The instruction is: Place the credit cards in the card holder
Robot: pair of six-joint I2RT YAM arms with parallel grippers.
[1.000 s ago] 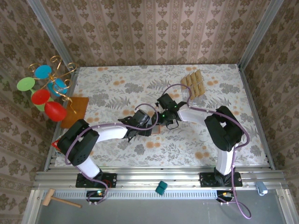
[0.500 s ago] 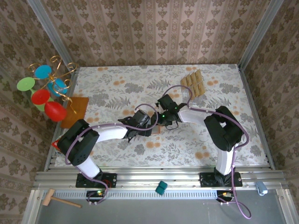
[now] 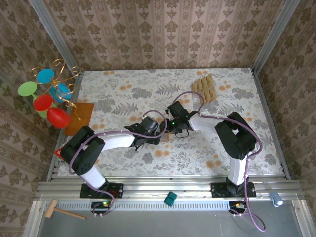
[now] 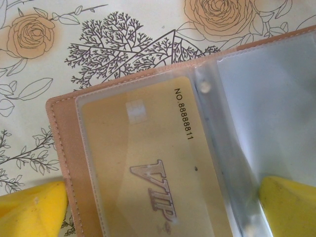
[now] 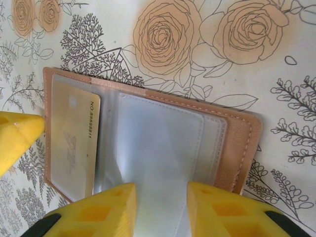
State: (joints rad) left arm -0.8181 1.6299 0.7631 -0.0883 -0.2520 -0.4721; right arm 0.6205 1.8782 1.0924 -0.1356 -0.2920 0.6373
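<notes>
Bench (image 3: 123, 94) with a floral cover carries the card holder, loose cards and mat in the top view. The two arms meet at its middle, the left gripper (image 3: 157, 134) and the right gripper (image 3: 171, 129) close together over the card holder (image 3: 165, 138), of which a small salmon corner peeps out. The loose credit cards (image 3: 205, 88) lie in a fanned row toward one o'clock from there, well apart from both grippers. An orange-brown mat (image 3: 79, 118) lies at nine o'clock by the bench edge.

In the left wrist view the card holder (image 4: 66, 148) lies open and flat, and a VIP card (image 4: 148, 168) (a number printed along its edge) sits inside a clear pocket. The left gripper (image 4: 158, 202) is released, its yellow fingers (image 4: 29, 210) spread wide at seven and five o'clock.

In the right wrist view the card holder (image 5: 237, 148) shows the VIP card (image 5: 74, 143) in its nine o'clock half and a clear sleeve (image 5: 158, 148) at the middle. The right gripper (image 5: 160, 207) stands at six o'clock, released, jaws a little parted over the sleeve's near edge; whether it presses down I cannot tell.
</notes>
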